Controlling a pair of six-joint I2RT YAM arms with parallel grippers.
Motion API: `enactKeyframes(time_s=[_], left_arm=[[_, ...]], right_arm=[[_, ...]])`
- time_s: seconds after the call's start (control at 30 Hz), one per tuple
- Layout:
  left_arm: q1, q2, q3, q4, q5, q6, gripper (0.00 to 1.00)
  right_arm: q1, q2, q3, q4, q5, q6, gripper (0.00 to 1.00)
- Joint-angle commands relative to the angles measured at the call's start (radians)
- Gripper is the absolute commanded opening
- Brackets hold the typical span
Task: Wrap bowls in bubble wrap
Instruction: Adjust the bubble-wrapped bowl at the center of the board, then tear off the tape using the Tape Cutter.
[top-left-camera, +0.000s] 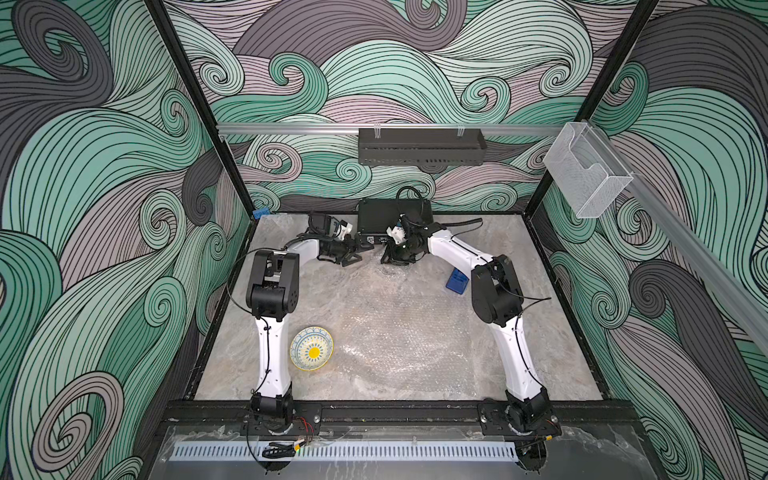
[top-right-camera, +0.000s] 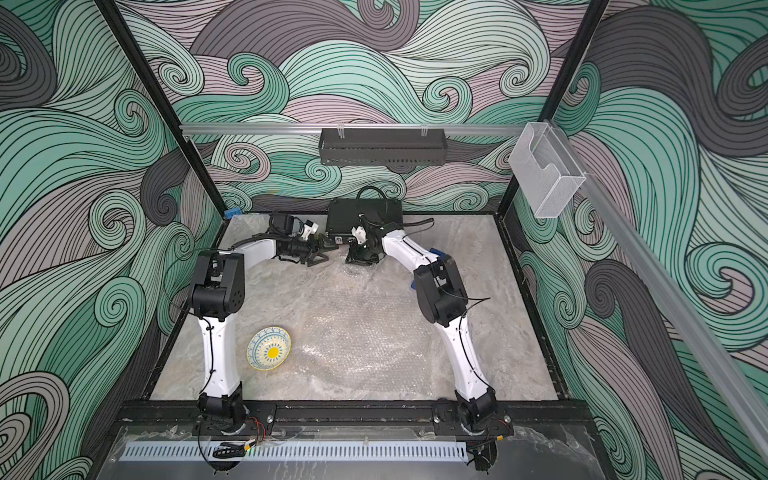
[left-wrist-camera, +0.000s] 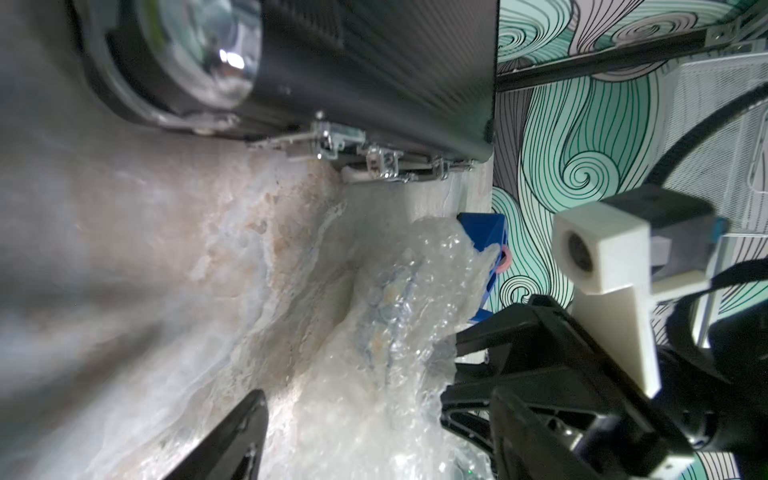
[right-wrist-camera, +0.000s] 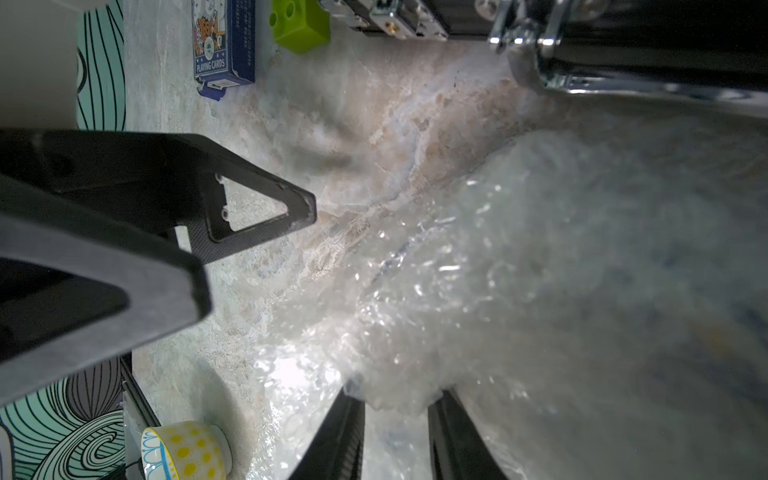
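Pinching the bubble-wrap bundle (right-wrist-camera: 457, 291) at the far middle, the right pincer (right-wrist-camera: 397, 399) seems to be finishing the first wrap, the left pincer (top-left-camera: 360, 253) spread beside it, while the cream bowl (top-left-camera: 311, 348) waits bare, near left, beside a flat sheet (top-left-camera: 399, 332).

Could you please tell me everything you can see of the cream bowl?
The cream bowl is round, glossy ceramic by its look: yellow rim and centre, blue arches inside, yellow dots outside. It stands upright, unwrapped, on the table beside the left arm, at the edge of the bubble wrap; contact unclear.
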Motion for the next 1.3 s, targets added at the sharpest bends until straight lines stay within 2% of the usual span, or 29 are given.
enactKeyframes(time_s=[0.0,0.1,0.2,0.37,0.57,0.63,0.73,0.83,0.9,1.07,1.27], left_arm=[[-0.026,0.024,0.055,-0.086,0.037,0.090,0.74],[-0.039,0.055,0.068,-0.092,0.061,0.090,0.62],[-0.051,0.060,0.064,-0.099,0.074,0.104,0.55],[-0.052,0.052,0.064,-0.105,0.069,0.101,0.21],[-0.054,0.043,0.022,-0.063,0.084,0.070,0.04],[-0.054,0.031,0.008,-0.046,0.083,0.058,0.00],[-0.055,0.018,-0.004,-0.030,0.082,0.040,0.00],[-0.056,0.006,-0.017,-0.013,0.076,0.026,0.00],[-0.056,0.001,-0.026,-0.009,0.068,0.021,0.00],[-0.054,-0.014,-0.048,0.020,0.058,-0.001,0.00],[-0.056,-0.015,-0.057,0.027,0.059,-0.008,0.00]], right_arm=[[-0.002,-0.038,-0.026,-0.037,-0.020,-0.017,0.31],[-0.002,-0.043,-0.033,-0.037,-0.021,-0.019,0.31],[-0.002,-0.049,-0.041,-0.037,-0.018,-0.023,0.31],[-0.003,-0.055,-0.044,-0.038,-0.020,-0.022,0.31],[-0.010,-0.082,-0.059,-0.042,-0.017,-0.028,0.32],[-0.013,-0.107,-0.067,-0.040,-0.017,-0.028,0.35],[-0.025,-0.178,-0.099,-0.041,-0.004,-0.029,0.47],[-0.053,-0.282,-0.185,-0.040,0.038,-0.023,0.57],[-0.085,-0.367,-0.273,-0.023,0.058,-0.002,0.60],[-0.245,-0.580,-0.585,0.151,0.044,0.110,0.63],[-0.441,-0.662,-0.771,0.261,0.014,0.214,0.60]])
